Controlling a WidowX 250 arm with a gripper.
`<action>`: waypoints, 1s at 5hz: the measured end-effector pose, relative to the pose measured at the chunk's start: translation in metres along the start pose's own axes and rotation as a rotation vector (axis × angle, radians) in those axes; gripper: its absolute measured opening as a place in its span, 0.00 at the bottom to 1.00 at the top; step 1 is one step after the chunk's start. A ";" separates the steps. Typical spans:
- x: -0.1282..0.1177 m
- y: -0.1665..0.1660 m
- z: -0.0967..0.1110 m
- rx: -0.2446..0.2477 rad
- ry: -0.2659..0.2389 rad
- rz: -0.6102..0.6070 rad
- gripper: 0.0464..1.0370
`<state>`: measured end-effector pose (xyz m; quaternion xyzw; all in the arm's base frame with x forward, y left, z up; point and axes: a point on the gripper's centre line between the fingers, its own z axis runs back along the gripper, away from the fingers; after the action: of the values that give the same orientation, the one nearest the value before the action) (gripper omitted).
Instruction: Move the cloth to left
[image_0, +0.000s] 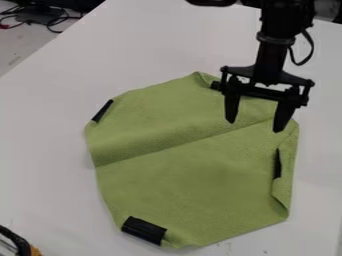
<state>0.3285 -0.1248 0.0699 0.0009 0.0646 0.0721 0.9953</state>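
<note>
A broad green fabric cloth (180, 185) is lying spread across the middle of the smooth white desk (40, 150), a crease running from its nine o'clock to its two o'clock edge. Black strips (143, 230) are showing at its three, seven and ten o'clock edges, and its three o'clock edge is curling inward. The black two-fingered claw (255, 127) is hanging over the cloth's one o'clock part, its fingers standing wide apart. Black cables (59, 21) are lying beyond the desk toward eleven o'clock.
</note>
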 end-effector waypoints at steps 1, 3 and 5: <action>0.001 -0.005 0.012 -0.034 -0.009 -0.014 0.96; -0.019 -0.004 0.030 -0.078 0.008 0.033 0.96; -0.050 0.041 0.049 -0.053 -0.006 0.136 0.96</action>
<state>0.2796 -0.0915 0.1253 -0.0207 0.0595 0.1413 0.9880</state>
